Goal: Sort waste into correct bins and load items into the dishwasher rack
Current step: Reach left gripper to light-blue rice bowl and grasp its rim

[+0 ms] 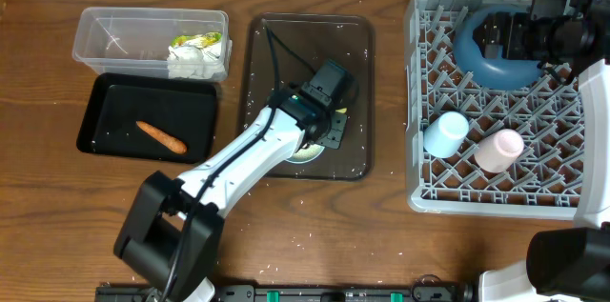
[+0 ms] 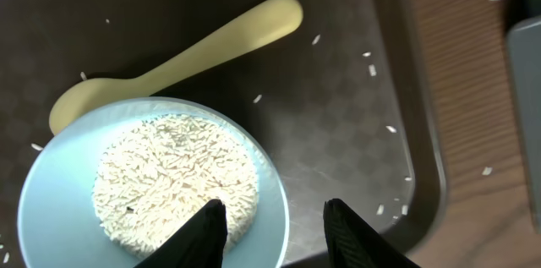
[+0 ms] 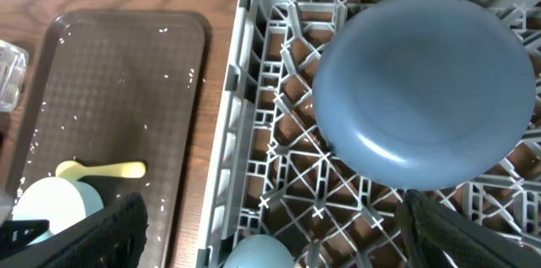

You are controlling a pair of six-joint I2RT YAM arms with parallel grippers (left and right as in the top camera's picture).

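The pale blue bowl (image 2: 51, 217) holds a mound of rice (image 2: 169, 175) and sits on the brown serving tray (image 1: 276, 45). The yellow spoon (image 2: 194, 52) lies beside it. My left gripper (image 2: 275, 209) is partly open and straddles the bowl's rim, one finger over the rice and one outside; it also shows in the overhead view (image 1: 322, 129). The dark blue bowl (image 3: 423, 90) lies upside down in the grey rack (image 1: 429, 188), with the light blue cup (image 1: 446, 133) and pink cup (image 1: 499, 149). My right gripper (image 3: 275, 205) is open wide and empty above the dark blue bowl.
The clear tub (image 1: 105, 40) holds crumpled paper and the yellow-green wrapper (image 1: 197, 51). The black tray (image 1: 105, 111) holds the carrot piece (image 1: 160, 136). Loose rice grains (image 2: 372, 69) lie scattered on the serving tray and table. The left arm stretches across the table's front.
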